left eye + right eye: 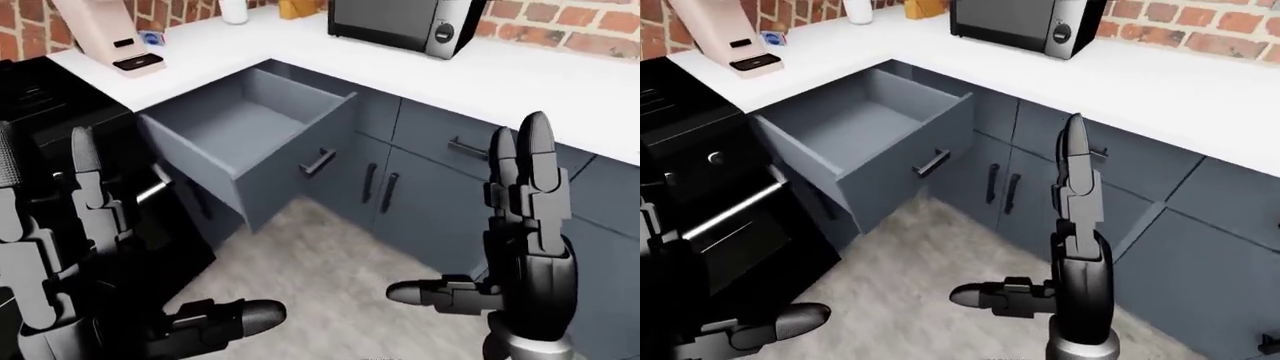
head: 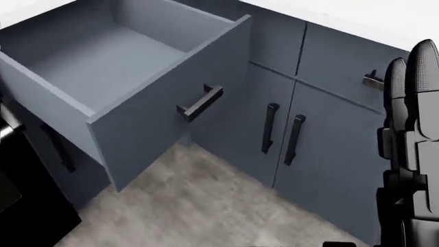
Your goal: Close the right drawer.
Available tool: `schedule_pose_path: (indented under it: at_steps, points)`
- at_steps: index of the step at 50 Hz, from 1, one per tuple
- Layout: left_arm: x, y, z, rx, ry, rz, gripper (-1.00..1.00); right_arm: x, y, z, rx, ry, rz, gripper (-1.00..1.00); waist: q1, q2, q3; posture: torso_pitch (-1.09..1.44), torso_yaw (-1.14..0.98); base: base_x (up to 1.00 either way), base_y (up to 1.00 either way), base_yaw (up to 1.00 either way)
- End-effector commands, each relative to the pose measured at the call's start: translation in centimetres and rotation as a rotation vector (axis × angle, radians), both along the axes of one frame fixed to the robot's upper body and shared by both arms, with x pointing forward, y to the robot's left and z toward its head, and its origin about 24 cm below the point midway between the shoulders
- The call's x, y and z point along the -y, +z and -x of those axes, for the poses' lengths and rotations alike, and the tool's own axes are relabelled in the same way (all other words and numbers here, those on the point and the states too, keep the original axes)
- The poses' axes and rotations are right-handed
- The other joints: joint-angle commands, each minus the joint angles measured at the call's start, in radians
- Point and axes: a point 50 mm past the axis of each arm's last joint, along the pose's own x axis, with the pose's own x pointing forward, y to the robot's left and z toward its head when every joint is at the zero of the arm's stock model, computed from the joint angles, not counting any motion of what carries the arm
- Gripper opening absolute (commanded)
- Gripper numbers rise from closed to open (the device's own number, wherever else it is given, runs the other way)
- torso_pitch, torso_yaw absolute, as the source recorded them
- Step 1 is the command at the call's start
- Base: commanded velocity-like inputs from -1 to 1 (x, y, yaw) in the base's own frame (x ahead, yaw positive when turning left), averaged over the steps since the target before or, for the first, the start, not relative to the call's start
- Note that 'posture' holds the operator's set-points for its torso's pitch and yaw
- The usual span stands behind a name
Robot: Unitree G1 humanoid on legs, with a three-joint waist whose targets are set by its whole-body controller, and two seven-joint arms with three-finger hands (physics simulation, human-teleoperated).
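At the far left of the left-eye view, the left hand [image 1: 90, 255] stands raised with its fingers [image 1: 88, 187] spread apart and upright and its thumb jutting toward the view's middle, holding nothing. Behind it sits a black oven [image 1: 710, 195] with a silver bar handle, and above that, on the white bench [image 1: 560, 75], rests a pale coffee machine [image 1: 110, 37]. Just right of the oven, the left drawer [image 2: 130, 82] is pulled far out of the grey cabinet run, its inside bare and its dark handle [image 2: 200, 103] facing the view's lower right. Next come two cabinet doors [image 2: 309, 139] with upright dark handles set side by side, and a shut drawer above them. A black microwave [image 1: 400, 22] stands on the bench against the brick wall [image 1: 570, 26] at the top. Toward the right, the right hand [image 1: 520, 247] is also raised, fingers [image 1: 530, 172] straight and apart, thumb pointing to the view's left, well apart from the drawer and touching nothing. Pale wood-look floor [image 2: 206, 206] fills the bottom.
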Motion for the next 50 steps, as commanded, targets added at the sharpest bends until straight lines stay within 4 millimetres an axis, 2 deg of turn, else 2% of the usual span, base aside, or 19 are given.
schedule_pose_path:
  at_steps: [1,4,5,6,14,16,18,19,21,28,30,32,33,36,39,41,43,46,50]
  points:
    - [0.3,0.8,0.6,0.053,-0.011,-0.007,1.0,0.1,0.7,0.4,0.047,-0.005,0.0,1.0,-0.002,0.002,-0.005,0.0,0.0,0.23,0.0,-0.4]
    - [0.3,0.8,0.6,0.053,-0.011,-0.007,1.0,0.1,0.6,0.5,0.046,-0.005,0.0,1.0,-0.014,-0.084,-0.035,0.0,0.0,0.23,0.0,-0.4]
    - [0.3,0.8,0.6,0.053,-0.012,-0.007,1.0,0.1,0.6,0.6,0.046,-0.004,0.0,1.0,-0.027,-0.038,-0.012,0.0,0.0,0.23,0.0,-0.4]
    - [0.3,0.8,0.6,0.053,-0.012,-0.007,1.0,0.1,0.6,0.6,0.047,-0.004,0.0,1.0,-0.018,-0.051,-0.014,0.0,0.0,0.23,0.0,-0.4]
    - [0.4,0.9,0.6,0.052,-0.012,-0.007,1.0,0.0,0.6,0.8,0.045,-0.004,0.001,1.0,-0.029,0.019,0.003,0.0,0.0,0.23,0.0,-0.4]
    - [0.3,0.9,0.6,0.052,-0.013,-0.007,1.0,0.0,0.6,0.7,0.046,-0.004,0.0,1.0,-0.033,0.048,0.002,0.0,0.0,0.23,0.0,-0.39]
    - [0.3,0.9,0.6,0.051,-0.013,-0.007,1.0,0.0,0.6,0.7,0.044,-0.004,0.001,1.0,-0.032,0.104,-0.015,0.0,0.0,0.23,0.0,-0.4]
    - [0.3,0.9,0.6,0.051,-0.012,-0.008,1.0,0.0,0.5,0.7,0.043,-0.004,0.0,1.0,-0.022,0.081,-0.015,0.0,0.0,0.23,0.0,-0.4]
    - [0.3,0.9,0.6,0.051,-0.012,-0.007,1.0,0.0,0.5,0.7,0.044,-0.004,0.0,1.0,-0.016,0.083,0.005,0.0,0.0,0.23,0.0,-0.39]
    - [0.3,0.7,0.5,0.051,-0.012,-0.006,1.0,0.1,0.5,0.5,0.042,-0.005,-0.002,1.0,-0.003,0.029,-0.007,0.0,0.0,0.23,0.0,-0.36]
    - [0.3,0.7,0.5,0.052,-0.01,-0.008,1.0,0.0,0.4,0.5,0.043,-0.007,-0.005,1.0,0.004,-0.004,-0.014,0.0,0.0,0.22,0.0,-0.19]
    - [0.2,0.7,0.5,0.051,-0.01,-0.006,1.0,0.5,0.4,0.3,0.037,-0.036,-0.015,1.0,-0.001,-0.069,-0.037,0.0,0.0,0.05,0.0,0.0]
    - [0.2,0.7,0.5,0.051,-0.01,-0.007,1.0,0.7,0.4,0.1,0.03,-0.044,-0.018,1.0,0.002,-0.032,-0.032,0.0,0.0,0.0,0.0,0.0]
    - [0.2,0.7,0.5,0.051,-0.01,-0.006,1.0,1.3,0.0,-1.1,0.024,-0.061,-0.033,1.0,-0.004,-0.027,-0.026,0.0,0.0,0.0,0.0,0.0]
    - [0.2,0.8,0.5,0.051,-0.01,-0.006,1.0,0.6,2.0,-0.8,0.02,-0.072,-0.025,1.0,-0.003,0.009,-0.027,0.0,0.0,0.0,0.0,0.0]
    - [0.2,0.8,0.6,0.051,-0.01,-0.005,1.0,0.7,1.9,-0.8,0.011,-0.069,-0.024,1.0,-0.012,0.007,-0.051,0.0,0.0,0.0,0.16,0.0]
    - [0.3,0.9,0.6,0.05,-0.011,-0.006,1.0,0.8,1.8,-1.0,0.007,-0.069,-0.025,1.0,-0.013,-0.025,-0.029,0.0,0.0,0.0,0.33,0.0]
    - [0.3,0.9,0.6,0.05,-0.011,-0.005,1.0,0.9,1.8,-1.1,0.006,-0.067,-0.024,1.0,-0.014,-0.043,-0.047,0.0,0.0,0.0,0.34,0.0]
    - [0.3,0.8,0.5,0.05,-0.011,-0.005,1.0,0.9,1.6,-1.1,0.004,-0.065,-0.023,1.0,-0.016,0.0,-0.024,0.0,0.0,0.0,0.34,0.0]
